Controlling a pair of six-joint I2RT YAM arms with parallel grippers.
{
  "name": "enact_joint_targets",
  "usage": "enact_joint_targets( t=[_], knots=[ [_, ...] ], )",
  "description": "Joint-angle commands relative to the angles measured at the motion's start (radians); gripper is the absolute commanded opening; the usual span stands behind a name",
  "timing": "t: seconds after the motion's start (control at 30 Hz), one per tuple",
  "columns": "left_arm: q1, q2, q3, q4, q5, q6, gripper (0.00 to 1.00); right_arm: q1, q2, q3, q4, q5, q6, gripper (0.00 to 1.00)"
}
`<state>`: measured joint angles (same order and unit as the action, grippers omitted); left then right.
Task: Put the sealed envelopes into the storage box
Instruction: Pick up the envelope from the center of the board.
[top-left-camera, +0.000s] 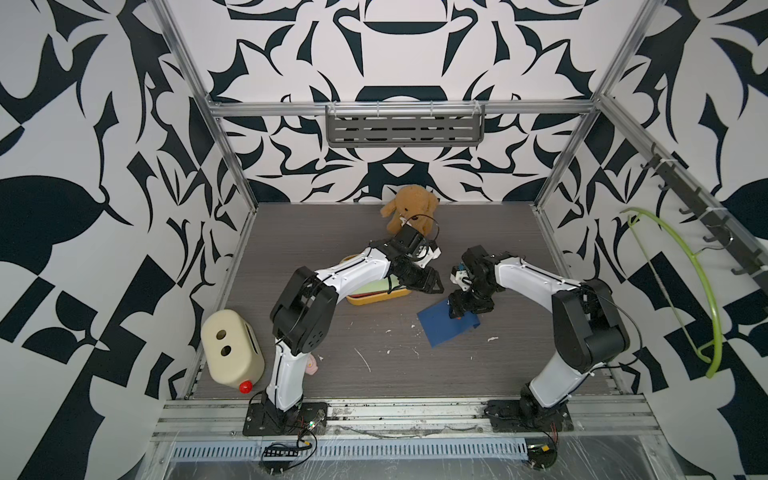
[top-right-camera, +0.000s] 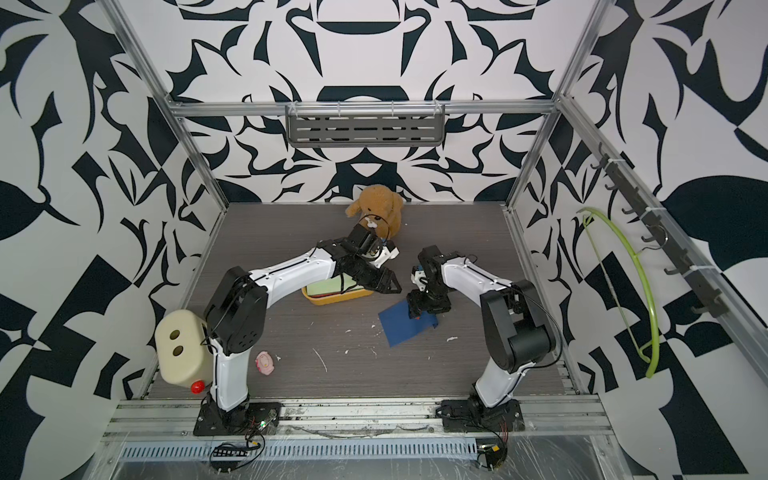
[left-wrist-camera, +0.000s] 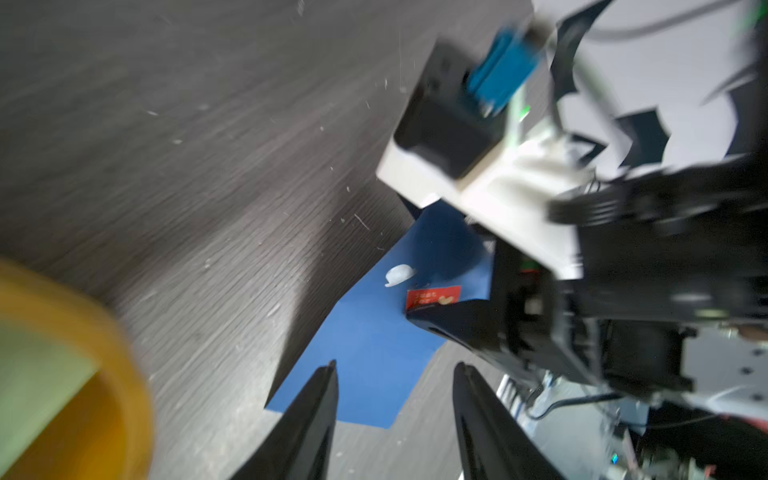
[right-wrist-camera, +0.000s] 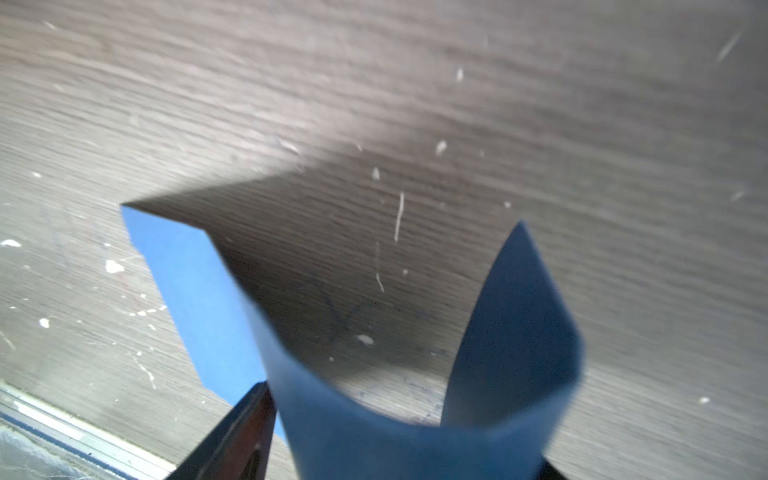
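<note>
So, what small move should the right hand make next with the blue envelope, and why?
Probably raise the right hand a little. It seems to grip the blue envelope by one edge, bowed, with the far end down at the table, and the yellow box has a rim to clear.

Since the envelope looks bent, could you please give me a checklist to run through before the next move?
1. Grip of right gripper on blue envelope: ok.
2. Envelope flat: not ok, bowed between the jaws.
3. Is left gripper open and empty: ok.
4. Way to tub free: not ok, left gripper hangs at its end.
5. Room in tub: cannot tell, left arm hides part; a green envelope lies inside.
</note>
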<state>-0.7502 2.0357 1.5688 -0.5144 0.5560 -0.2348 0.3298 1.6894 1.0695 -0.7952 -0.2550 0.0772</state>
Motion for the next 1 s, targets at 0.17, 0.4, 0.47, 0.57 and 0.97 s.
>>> enact_joint_targets(
  t=[0.17,0.4,0.47,0.57,0.97],
  knots=[
    [0.026,0.067,0.047,-0.031,0.12,0.244,0.52,0.005,0.006,0.043,-0.045,-0.01,-0.066,0.73],
    [0.022,0.126,0.087,-0.009,0.157,0.297,0.53,0.005,-0.004,0.043,-0.053,-0.029,-0.082,0.73],
    [0.016,0.14,0.092,0.009,0.163,0.298,0.54,0.005,-0.013,0.041,-0.053,-0.036,-0.091,0.73],
    [0.008,0.161,0.092,0.036,0.161,0.296,0.54,0.005,-0.013,0.042,-0.051,-0.055,-0.1,0.73],
    [-0.008,0.226,0.108,0.049,0.195,0.308,0.54,0.005,-0.022,0.042,-0.061,-0.059,-0.122,0.73]
  ],
)
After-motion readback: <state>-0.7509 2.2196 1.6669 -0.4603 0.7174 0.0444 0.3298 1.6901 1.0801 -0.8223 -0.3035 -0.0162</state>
